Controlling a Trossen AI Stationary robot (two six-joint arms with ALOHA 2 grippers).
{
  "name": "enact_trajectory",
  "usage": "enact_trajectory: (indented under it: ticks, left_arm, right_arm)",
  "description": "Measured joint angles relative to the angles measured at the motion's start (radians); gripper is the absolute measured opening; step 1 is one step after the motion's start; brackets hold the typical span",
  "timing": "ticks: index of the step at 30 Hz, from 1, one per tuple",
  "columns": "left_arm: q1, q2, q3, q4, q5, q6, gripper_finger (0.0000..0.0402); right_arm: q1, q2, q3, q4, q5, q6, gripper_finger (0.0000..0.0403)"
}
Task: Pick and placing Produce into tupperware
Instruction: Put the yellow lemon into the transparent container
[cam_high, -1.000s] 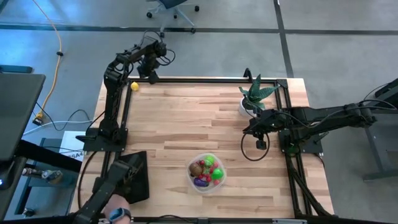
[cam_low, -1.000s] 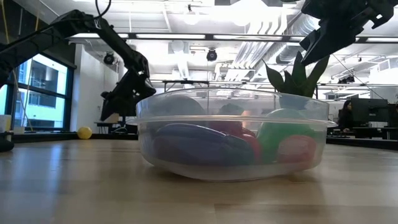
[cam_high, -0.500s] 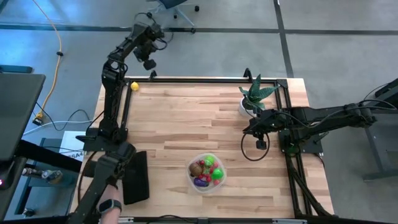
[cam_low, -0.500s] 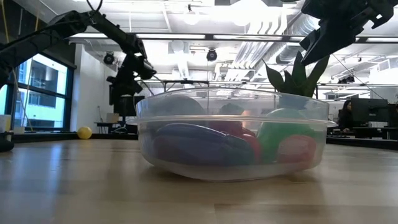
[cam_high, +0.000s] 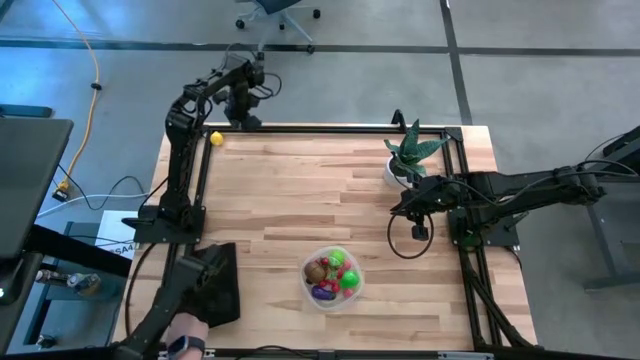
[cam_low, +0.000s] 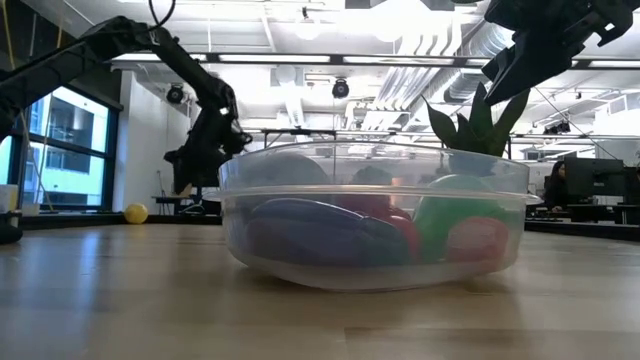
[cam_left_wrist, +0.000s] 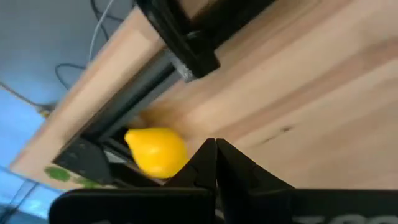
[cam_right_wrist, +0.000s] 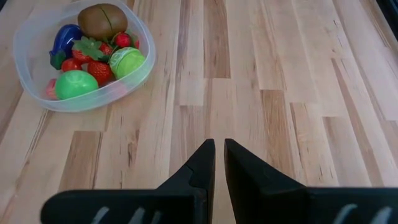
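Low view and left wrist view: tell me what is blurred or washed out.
Low view: ceiling lights blow out to white, the near tabletop is soft, and the tupperware wall smears the produce inside. Left wrist view: the yellow piece and table edge look blurred.

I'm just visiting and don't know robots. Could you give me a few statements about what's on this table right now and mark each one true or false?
1. All the toy produce is already in the clear container. False: a yellow piece lies alone near the far left corner of the table.
2. The left gripper is shut and empty, close to the yellow piece. True.
3. The right gripper is carrying a strawberry. False: its fingers are nearly together with nothing between them.
4. A potted plant stands on the table's far right side. True.
5. The container lies tipped on its side. False: it sits upright, holding green, red, purple and brown pieces.
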Motion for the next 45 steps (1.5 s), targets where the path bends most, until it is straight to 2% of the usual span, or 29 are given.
enact_trajectory:
  ticks: [2, 5, 7, 10, 14, 15, 18, 19, 22, 24, 27, 29, 33, 35, 38, 40, 45]
  left_arm:
    - [-0.013, 0.001, -0.013, 0.004, -0.030, 0.020, 0.0000]
    - [-0.024, -0.011, -0.014, 0.005, 0.002, 0.021, 0.0000]
    - [-0.023, -0.018, -0.004, 0.002, 0.089, 0.000, 0.0000]
    - [-0.010, -0.020, 0.015, 0.020, 0.312, 0.004, 0.0000]
    - [-0.013, -0.032, 0.016, 0.086, 0.321, -0.057, 0.0000]
    - [-0.012, -0.033, 0.016, 0.099, 0.348, -0.075, 0.0000]
    - [0.001, -0.034, 0.001, 0.148, 0.511, -0.086, 0.0000]
    - [0.003, -0.035, -0.002, 0.167, 0.531, -0.092, 0.0000]
    - [0.008, -0.062, -0.019, 0.194, 0.452, -0.115, 0.0000]
    - [0.022, -0.089, -0.042, 0.200, 0.446, -0.118, 0.0000]
    - [0.056, -0.148, -0.136, 0.261, 0.509, -0.122, 0.0000]
    - [0.076, -0.226, -0.243, 0.349, 0.506, -0.139, 0.0000]
    - [0.114, -0.371, -0.486, 0.567, 0.601, -0.247, 0.0000]
    - [0.121, -0.433, -0.574, 0.660, 0.575, -0.318, 0.0000]
    - [0.123, -0.483, -0.655, 0.712, 0.489, -0.389, 0.0000]
    - [0.120, -0.481, -0.693, 0.710, 0.470, -0.416, 0.0000]
    - [0.118, -0.482, -0.776, 0.822, 0.581, -0.472, 0.0000]
  right_arm:
    - [0.000, 0.000, 0.000, 0.000, 0.000, 0.000, 0.0026]
    - [0.000, 0.000, 0.000, 0.000, 0.000, 0.000, 0.0026]
    - [0.000, 0.000, 0.000, 0.000, 0.000, 0.000, 0.0026]
    - [0.000, 0.000, 0.000, 0.000, 0.000, 0.000, 0.0026]
    - [0.000, 0.000, 0.000, 0.000, 0.000, 0.000, 0.0026]
    - [0.000, 0.000, 0.000, 0.000, 0.000, 0.000, 0.0026]
    - [0.000, 0.000, 0.000, 0.000, 0.000, 0.000, 0.0026]
    - [0.000, 0.000, 0.000, 0.000, 0.000, 0.000, 0.0026]
    - [0.000, 0.000, 0.000, 0.000, 0.000, 0.000, 0.0026]
    - [0.000, 0.000, 0.000, 0.000, 0.000, 0.000, 0.0026]
    - [0.000, 0.000, 0.000, 0.000, 0.000, 0.000, 0.0026]
    - [0.000, 0.000, 0.000, 0.000, 0.000, 0.000, 0.0026]
    - [0.000, 0.000, 0.000, 0.000, 0.000, 0.000, 0.0026]
    - [0.000, 0.000, 0.000, 0.000, 0.003, 0.000, 0.0026]
    - [0.000, 0.000, 0.000, 0.000, 0.026, 0.000, 0.0026]
    - [0.000, 0.000, 0.000, 0.000, 0.049, 0.000, 0.0026]
    - [0.000, 0.000, 0.000, 0.000, 0.072, 0.000, 0.0026]
